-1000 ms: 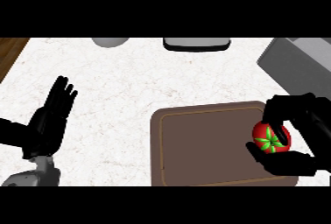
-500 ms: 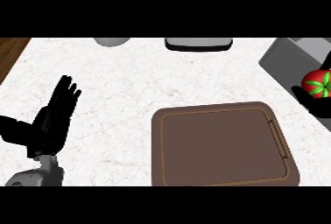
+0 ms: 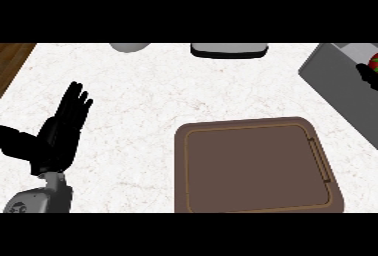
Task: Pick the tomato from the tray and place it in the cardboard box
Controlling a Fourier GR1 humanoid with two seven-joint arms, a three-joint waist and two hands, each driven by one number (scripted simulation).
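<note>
Tomato (image 3: 373,62) sits over the grey box (image 3: 332,80) in the right hand's (image 3: 365,75) curled fingers; left hand (image 3: 63,130) rests spread.

No text, label, brand, number or sign can be read on anything shown in the head view.
</note>
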